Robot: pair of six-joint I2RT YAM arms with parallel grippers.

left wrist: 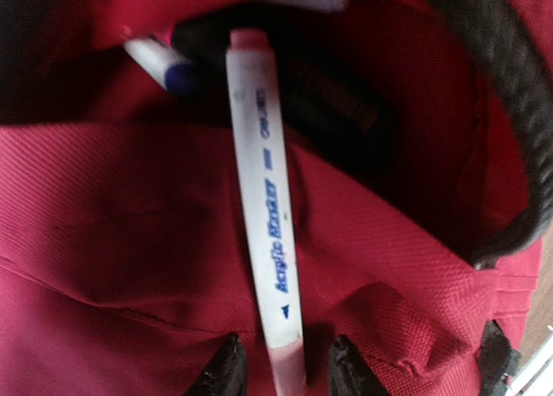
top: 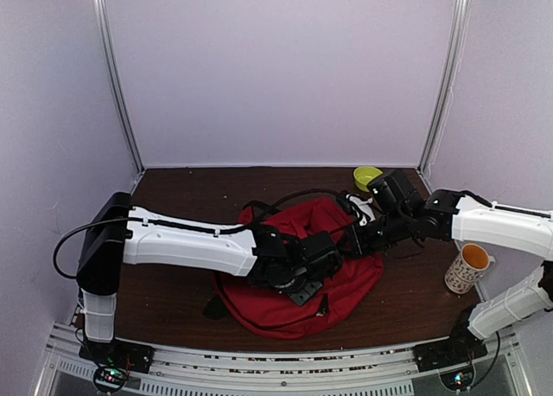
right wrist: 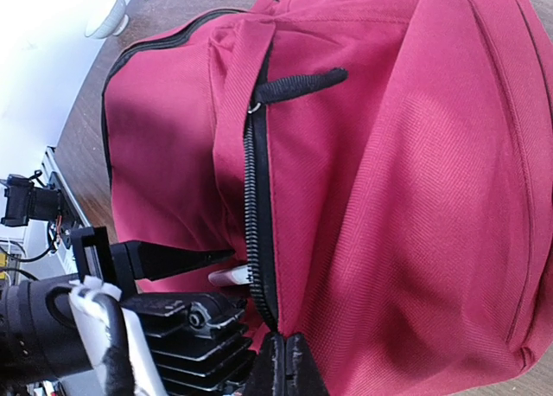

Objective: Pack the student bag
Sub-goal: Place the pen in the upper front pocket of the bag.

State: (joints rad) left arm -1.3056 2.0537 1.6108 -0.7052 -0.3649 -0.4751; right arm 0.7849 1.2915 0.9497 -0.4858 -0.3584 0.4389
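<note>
Setting: dark brown table (top: 186, 197) boxed in by pale lilac walls with metal posts in the far corners.
Student bag: student bag (top: 350, 284) lies slumped in the middle of the table, between the two arms, with both grippers on it.
Left gripper: left gripper (left wrist: 288, 368) hangs over the bag's open pocket, partly closed on a marker (left wrist: 263, 197). The white barrel runs out from between the two black fingers (left wrist: 226, 368), its pink end at the mouth of the pocket.
In the way: a fold of red fabric lies under the marker. A black padded strap (left wrist: 510, 111) curves around the right side of the opening, and the pocket beyond is dark.
Already inside: a white pen with a blue band (left wrist: 160, 67) sits at the back of the opening, just left of the marker's tip.
Right gripper: right gripper (right wrist: 285, 361) has its tips pressed together at the bag's black zipper (right wrist: 255, 197). Whether fabric is pinched between them is unclear.
Zipper pull: black pull (right wrist: 298, 85) lies flat across the red cloth.
Around: green bowl (top: 367, 176) at the far edge, and a patterned mug (top: 467, 269) with an orange inside to the right of the bag, both apart from it.
</note>
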